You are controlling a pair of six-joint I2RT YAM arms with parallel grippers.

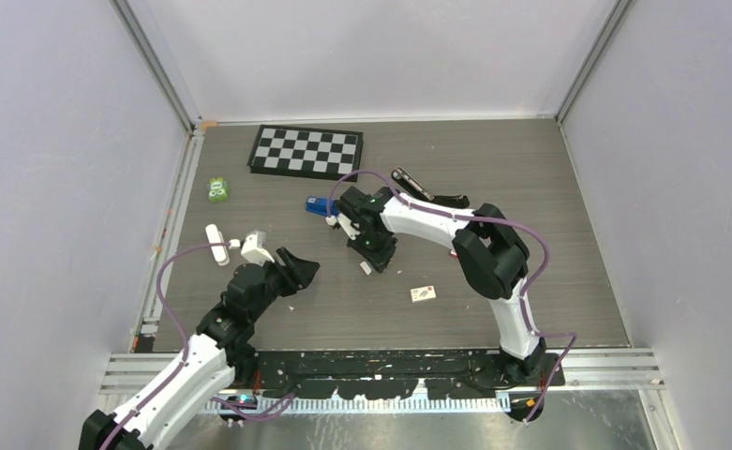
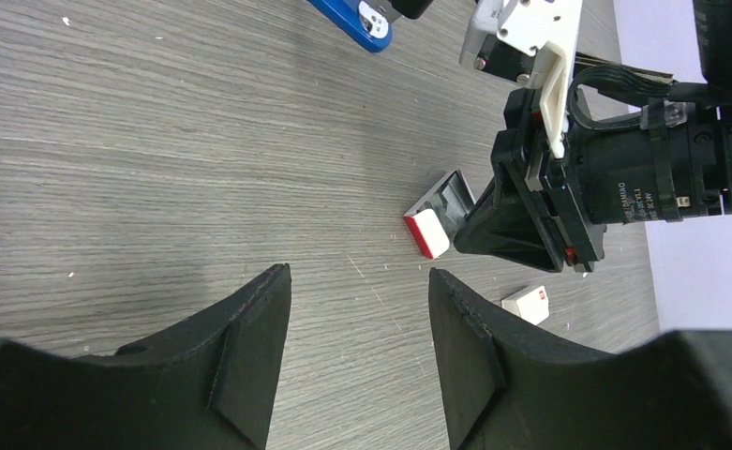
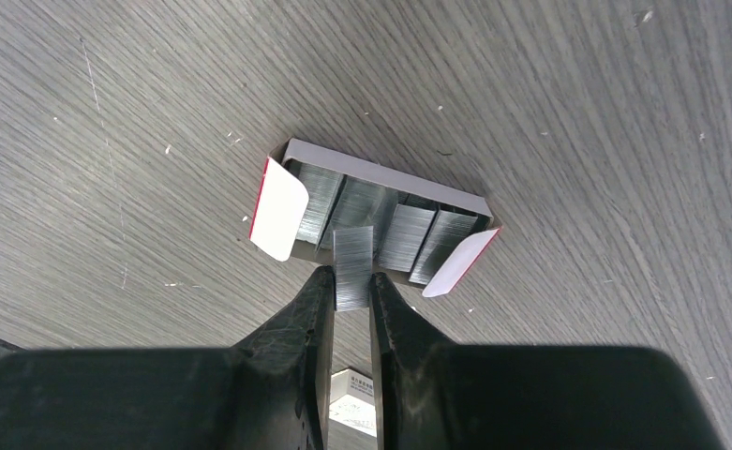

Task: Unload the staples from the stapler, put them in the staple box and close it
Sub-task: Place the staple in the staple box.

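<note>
Stapler (image 1: 321, 206), blue, lies at ten o'clock from the right gripper (image 3: 351, 281), which pinches a staple strip (image 3: 352, 258) just over the open staple box (image 3: 390, 174). At its nine o'clock, the left gripper (image 2: 357, 281) stands apart, empty.

A robot lab cell: white walls (image 1: 52, 141), aluminium framing (image 1: 156, 66), table (image 1: 530, 187).
</note>
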